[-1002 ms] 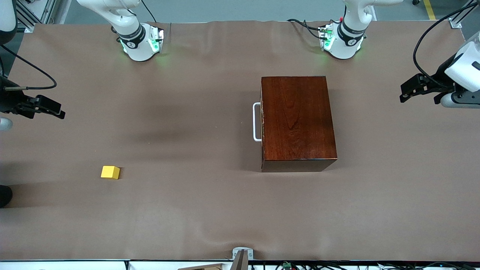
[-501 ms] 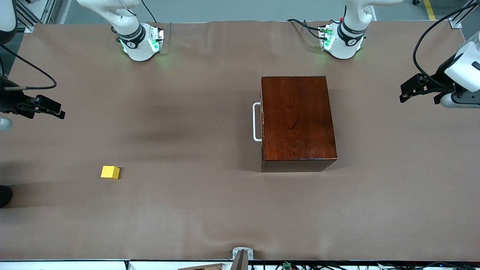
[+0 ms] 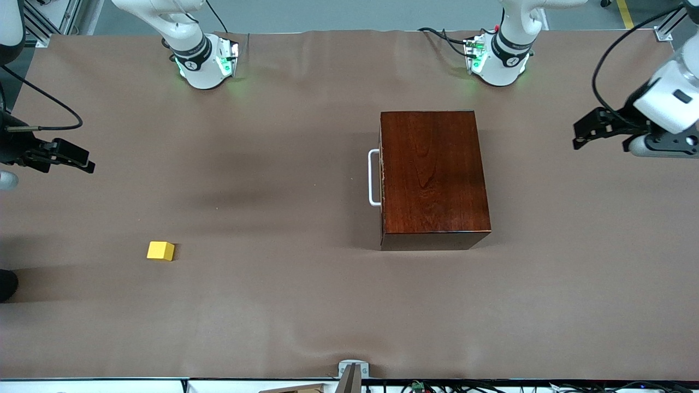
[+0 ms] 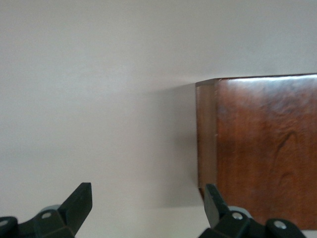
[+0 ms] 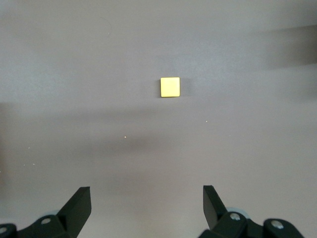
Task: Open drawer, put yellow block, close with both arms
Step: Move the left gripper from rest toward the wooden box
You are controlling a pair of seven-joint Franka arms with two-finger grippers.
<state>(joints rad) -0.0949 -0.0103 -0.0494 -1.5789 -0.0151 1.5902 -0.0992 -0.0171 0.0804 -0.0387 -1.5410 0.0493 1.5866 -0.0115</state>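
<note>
The glossy reddish-brown wooden box (image 3: pixel 431 177) stands mid-table, with the drawer pushed in; of the drawer only the white bar handle (image 3: pixel 373 177) shows, facing the right arm's end. The yellow block (image 3: pixel 160 250) lies alone on the brown cover, nearer to the front camera than the box and toward the right arm's end. My left gripper (image 3: pixel 583 132) hangs open over the left arm's end of the table; its wrist view shows a corner of the box (image 4: pixel 257 148) past the left gripper (image 4: pixel 148 191). My right gripper (image 3: pixel 82 161) is open and empty over the right arm's end. The right wrist view looks past the right gripper (image 5: pixel 147 193) at the yellow block (image 5: pixel 170 87).
The brown table cover (image 3: pixel 273 164) stretches wide between the block and the box. A small metal bracket (image 3: pixel 353 368) sits at the table's edge nearest the front camera. Cables (image 3: pixel 445 37) lie by the left arm's base.
The left arm has shifted a little toward the box. The right arm, block and box have not moved.
</note>
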